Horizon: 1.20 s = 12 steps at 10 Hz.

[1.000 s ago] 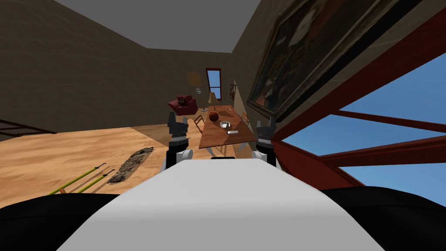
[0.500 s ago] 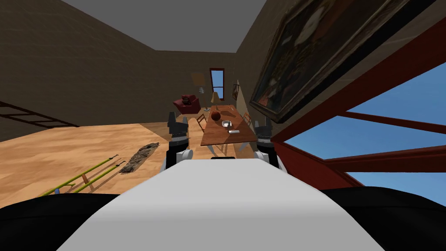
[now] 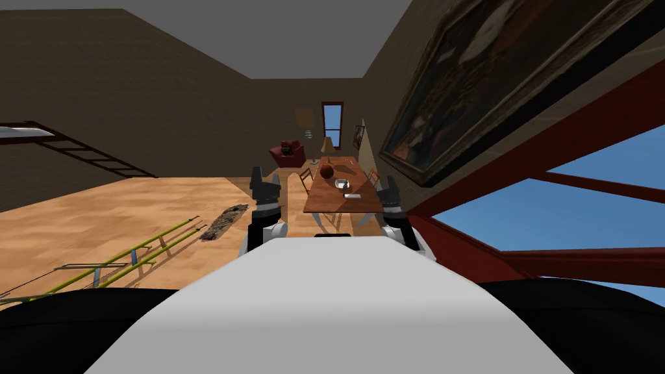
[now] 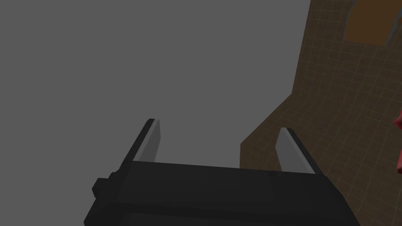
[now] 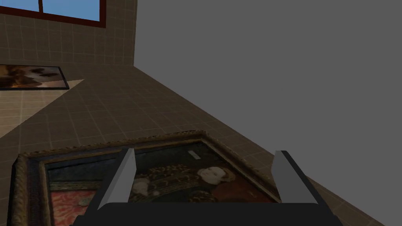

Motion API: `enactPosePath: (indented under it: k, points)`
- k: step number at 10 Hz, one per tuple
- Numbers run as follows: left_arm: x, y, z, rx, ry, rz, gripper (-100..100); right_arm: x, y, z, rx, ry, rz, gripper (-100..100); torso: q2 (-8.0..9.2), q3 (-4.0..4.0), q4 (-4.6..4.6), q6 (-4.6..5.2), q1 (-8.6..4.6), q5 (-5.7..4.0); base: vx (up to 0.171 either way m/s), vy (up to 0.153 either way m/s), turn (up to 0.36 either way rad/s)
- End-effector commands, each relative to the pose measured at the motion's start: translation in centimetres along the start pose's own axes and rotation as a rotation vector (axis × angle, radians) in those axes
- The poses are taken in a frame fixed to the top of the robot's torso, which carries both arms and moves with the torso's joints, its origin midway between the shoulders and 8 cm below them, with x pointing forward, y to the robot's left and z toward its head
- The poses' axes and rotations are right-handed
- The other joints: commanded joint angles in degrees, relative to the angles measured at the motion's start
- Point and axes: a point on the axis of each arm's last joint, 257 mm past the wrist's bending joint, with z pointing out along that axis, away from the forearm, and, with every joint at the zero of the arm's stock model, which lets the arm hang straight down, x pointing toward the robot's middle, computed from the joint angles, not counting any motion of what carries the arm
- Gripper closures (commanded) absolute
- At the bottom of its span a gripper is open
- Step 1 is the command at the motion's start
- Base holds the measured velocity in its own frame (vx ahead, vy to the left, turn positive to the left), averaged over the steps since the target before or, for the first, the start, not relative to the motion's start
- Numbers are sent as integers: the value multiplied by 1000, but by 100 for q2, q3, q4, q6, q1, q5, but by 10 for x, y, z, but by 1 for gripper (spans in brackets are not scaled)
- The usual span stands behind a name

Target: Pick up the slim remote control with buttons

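Observation:
A slim, light grey remote (image 3: 354, 195) lies near the front end of a long brown wooden table (image 3: 325, 200), some way ahead of me by the right-hand wall. My left gripper (image 3: 265, 176) is raised in front of my chest, left of the table. The left wrist view shows this left gripper (image 4: 218, 129) open, with nothing between its fingers. On the other side, my right gripper (image 3: 391, 185) is held up by the table's near right corner. Seen from the wrist, the right gripper (image 5: 206, 153) is also open and holds nothing.
A small pale bowl (image 3: 340, 184) and a round red-brown object (image 3: 326, 171) sit on the table behind the remote. Chairs (image 3: 305, 179) flank it. A yellow-green ladder (image 3: 123, 254) and a dark strip (image 3: 224, 221) lie on the wooden floor at my left. A red armchair (image 3: 289, 152) stands far back.
The whole head view has shifted: I have turned and moved, so the table sits slightly further right and more of the ladder shows. My left arm keeps its pose; my right gripper has tilted slightly inward.

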Motion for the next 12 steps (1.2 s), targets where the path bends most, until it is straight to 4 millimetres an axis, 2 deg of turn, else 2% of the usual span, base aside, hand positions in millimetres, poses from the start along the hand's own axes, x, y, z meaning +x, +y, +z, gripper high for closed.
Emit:
enactPosePath:
  k: [1, 2, 3, 4, 5, 6, 7, 8, 9, 10, 11, 12]
  points:
    - [0, 0, 0, 0, 0, 0, 0, 7, -12, -2, 29, 48, -27, -100, 0, 0, 0, 0, 0, 0, -45, -14, 166]
    - [0, 0, 0, 0, 0, 0, 0, 8, -12, -1, 30, 63, -35, -100, 0, 0, 0, -4, 0, 0, -35, -15, 119]
    - [0, 0, 0, 0, 0, 0, 0, 13, -23, -4, 57, 98, -53, -100, -3, -2, -1, -1, -1, 0, -31, -9, 252]
    - [0, 0, 0, 0, 0, 0, 0, 14, -23, -4, 59, 112, -62, -100, -5, -3, -1, -5, 1, 0, -27, -14, 108]
    - [0, 0, 0, 0, 0, 0, 0, 20, -36, -8, 89, 149, -80, -100, -7, -4, -2, 0, -1, 0, -44, -11, 213]
    - [0, 0, 0, 0, 0, 0, 0, 21, -36, -8, 91, 163, -89, -100, -3, -2, -1, -4, -1, 0, -37, -16, 129]
    - [0, 0, 0, 0, 0, 0, 0, 27, -50, -14, 125, 205, -111, -100, -4, -2, -1, 0, -2, 0, -38, -14, 278]
    - [0, 0, 0, 0, 0, 0, 0, 27, -50, -14, 126, 215, -117, -100, -5, -3, -1, -5, -1, 0, -26, -20, 150]
    - [0, 0, 0, 0, 0, 0, 0, 33, -65, -22, 163, 256, -137, -100, -8, -4, -2, 1, -3, -1, -30, -23, 280]
    - [0, 0, 0, 0, 0, 0, 0, 33, -66, -22, 165, 268, -145, -100, -8, -5, -2, -4, -5, -1, -24, -22, 169]
    - [0, 0, 0, 0, 0, 0, 0, 38, -82, -32, 206, 312, -166, -100, -10, -6, -2, 1, -5, -1, -20, -16, 326]
    - [0, 0, 0, 0, 0, 0, 0, 38, -83, -33, 207, 322, -173, -100, -12, -7, -3, -5, -4, -1, -20, -20, 171]
